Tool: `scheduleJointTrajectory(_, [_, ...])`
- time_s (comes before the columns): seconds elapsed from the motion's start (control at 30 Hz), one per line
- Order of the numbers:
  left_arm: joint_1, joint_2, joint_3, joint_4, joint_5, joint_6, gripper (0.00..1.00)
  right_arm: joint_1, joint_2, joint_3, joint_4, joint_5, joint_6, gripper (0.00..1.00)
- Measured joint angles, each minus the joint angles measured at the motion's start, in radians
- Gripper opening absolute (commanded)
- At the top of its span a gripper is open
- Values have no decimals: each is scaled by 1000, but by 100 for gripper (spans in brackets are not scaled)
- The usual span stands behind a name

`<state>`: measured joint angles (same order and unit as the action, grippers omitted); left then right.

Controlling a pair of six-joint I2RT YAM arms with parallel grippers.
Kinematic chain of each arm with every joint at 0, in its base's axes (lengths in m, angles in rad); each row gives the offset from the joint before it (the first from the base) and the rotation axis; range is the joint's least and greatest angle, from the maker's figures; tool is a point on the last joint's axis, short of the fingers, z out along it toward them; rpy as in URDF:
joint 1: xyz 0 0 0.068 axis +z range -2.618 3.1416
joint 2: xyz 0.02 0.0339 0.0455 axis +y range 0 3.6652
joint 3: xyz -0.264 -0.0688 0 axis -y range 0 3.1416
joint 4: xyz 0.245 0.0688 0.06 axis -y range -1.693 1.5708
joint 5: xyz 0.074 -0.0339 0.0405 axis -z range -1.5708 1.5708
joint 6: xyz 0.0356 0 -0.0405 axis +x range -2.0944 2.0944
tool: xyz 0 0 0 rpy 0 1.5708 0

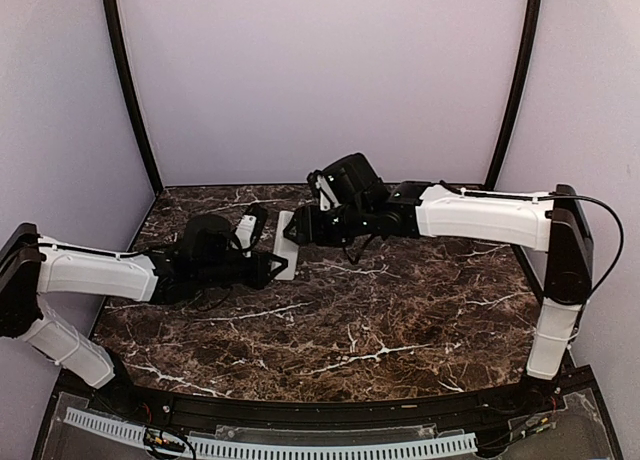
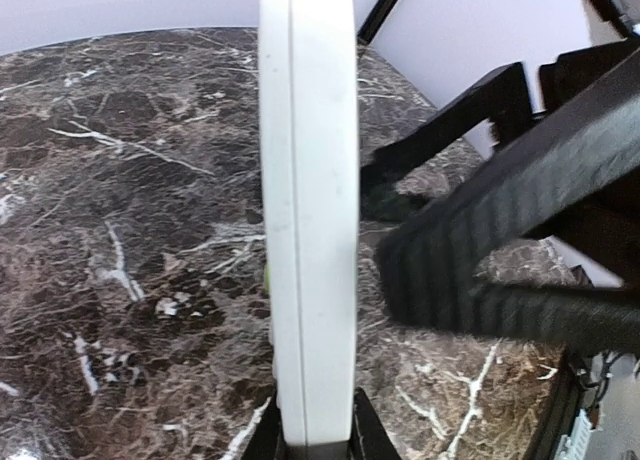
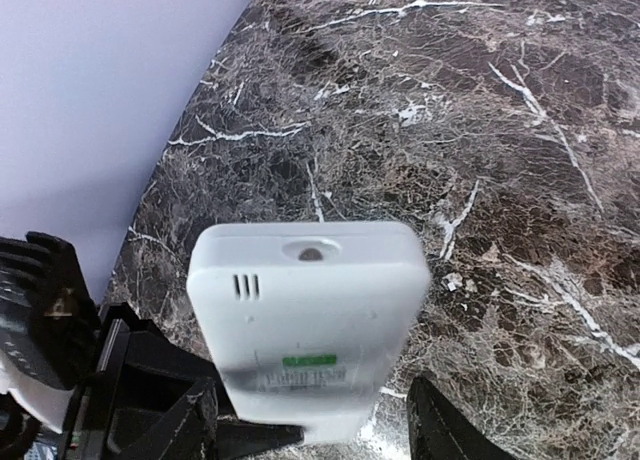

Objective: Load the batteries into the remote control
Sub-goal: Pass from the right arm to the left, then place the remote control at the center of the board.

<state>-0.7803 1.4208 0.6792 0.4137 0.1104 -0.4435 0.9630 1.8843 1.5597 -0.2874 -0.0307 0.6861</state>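
Closest to the left wrist lens: left gripper (image 2: 312, 435), pinched narrow across the thickness of the remote control (image 2: 310, 210), held edge-on just left of the middle of the table (image 2: 130, 230). Just right of it, right gripper (image 3: 312, 388), jaws spread to either side of the handset's end; contact there impossible to confirm. Risk of twisting or dropping the handset if pulled by both pincers at once, or released too soon.

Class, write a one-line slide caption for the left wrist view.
Left hand grips the remote control edge-on, marble table behind.
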Motion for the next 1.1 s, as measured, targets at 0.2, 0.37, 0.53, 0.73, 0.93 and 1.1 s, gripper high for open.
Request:
scheduleJointTrajectory(0.2, [-34,35,86,-267,-256,189,0,-77,-128,-101,-6,-10,-47,66])
scheduleJointTrajectory(0.37, [-135,172,182,-416,-490,344,0,-131,-237,-199,-9,6,-70,66])
scheduleJointTrajectory(0.53, [-212,345,260,-505,-727,528,0,-134,-276,-262,-10,7,-80,66])
scheduleJointTrajectory(0.73, [-264,423,291,-521,-880,684,0,-134,-276,-310,-14,5,-82,66])
scheduleJointTrajectory(0.93, [-304,509,336,-546,-974,760,15,-134,-276,-310,-11,5,-86,66])
scheduleJointTrajectory(1.1, [-307,526,366,-594,-933,746,37,-134,-276,-310,-12,5,-90,66])
